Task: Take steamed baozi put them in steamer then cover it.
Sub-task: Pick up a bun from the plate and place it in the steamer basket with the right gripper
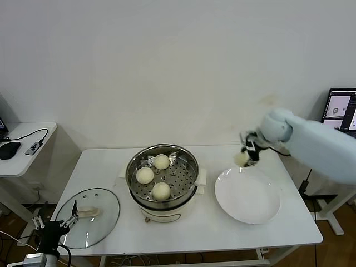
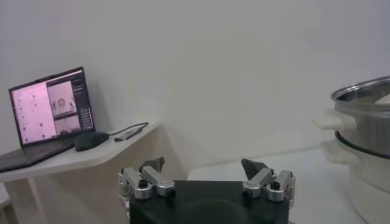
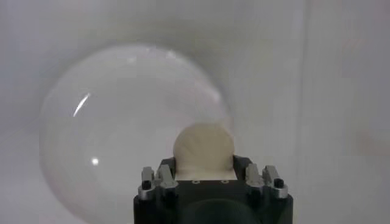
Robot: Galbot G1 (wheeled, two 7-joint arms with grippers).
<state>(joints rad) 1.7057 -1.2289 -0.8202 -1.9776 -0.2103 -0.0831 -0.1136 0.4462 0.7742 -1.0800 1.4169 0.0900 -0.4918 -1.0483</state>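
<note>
The right gripper [image 1: 245, 156] is closed on one steamed baozi [image 1: 241, 159], holding it in the air at right of centre in the head view, above the far rim of the white plate [image 1: 247, 196]. In the right wrist view the same bun [image 3: 203, 146] sits between the gripper [image 3: 205, 173] fingers, with the plate [image 3: 116, 122] spread out below it.

To the left of the plate stands the steamer [image 1: 162, 181], its lid off, near the middle of the white tabletop [image 1: 222, 233]. Three more baozi [image 1: 161, 191] lie on its perforated tray, set apart from one another.

The glass lid [image 1: 92, 217] lies flat on the tabletop at lower left of the frame, well apart from the steamer. Just beside it, at the bottom left corner, the left gripper [image 1: 54, 222] hangs with its fingers spread wide and nothing between them; the left wrist view shows the gripper [image 2: 207, 176] the same way, with the steamer [image 2: 365, 140] at the right edge of that frame.
</note>
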